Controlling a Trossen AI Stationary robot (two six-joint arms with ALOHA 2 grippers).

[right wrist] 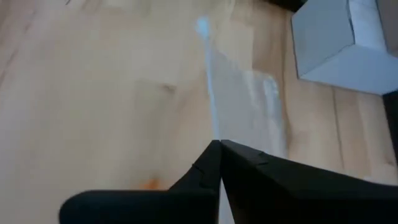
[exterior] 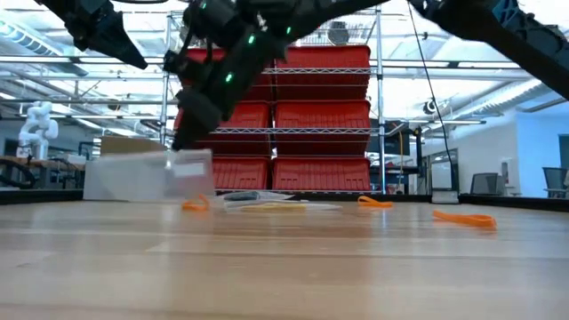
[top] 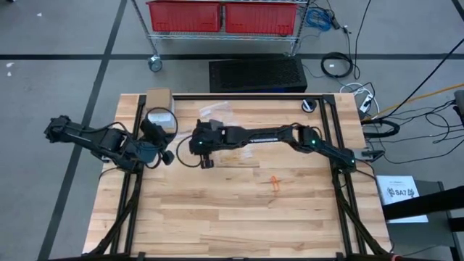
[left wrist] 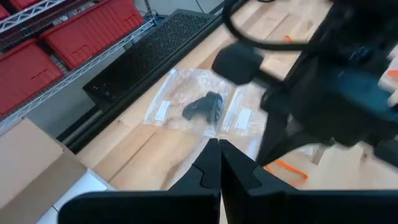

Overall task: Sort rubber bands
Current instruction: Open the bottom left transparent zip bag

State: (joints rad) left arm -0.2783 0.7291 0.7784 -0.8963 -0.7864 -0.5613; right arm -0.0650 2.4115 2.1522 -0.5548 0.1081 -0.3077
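Orange rubber bands lie flat on the wooden table (top: 217,217): one right of centre (top: 275,183) and others in the low view (exterior: 462,218) (exterior: 373,202) (exterior: 196,204), beside a pale yellow one (exterior: 276,207). My right gripper (top: 205,161) reaches across to the table's left half. It is shut on a clear plastic bag (right wrist: 249,99). My left gripper (left wrist: 217,146) hovers shut and empty just to its left (top: 168,156). Clear bags (left wrist: 199,102), one holding something black, lie flat at the far middle. My right gripper pinches a thin edge of the clear bag (right wrist: 215,134) between its two fingertips. The fingers slant down from the table's right. The film stretches away from the fingertips; in the low view it hangs below them (exterior: 191,169). Whether its lower end rests on the table, I cannot tell.
A white box (top: 159,116) and a cardboard box (top: 158,96) stand at the far left corner. A black roll (top: 310,106) sits at the far right. The near half of the table has free room. Red bins on a wire rack (top: 225,18) stand beyond the far edge.
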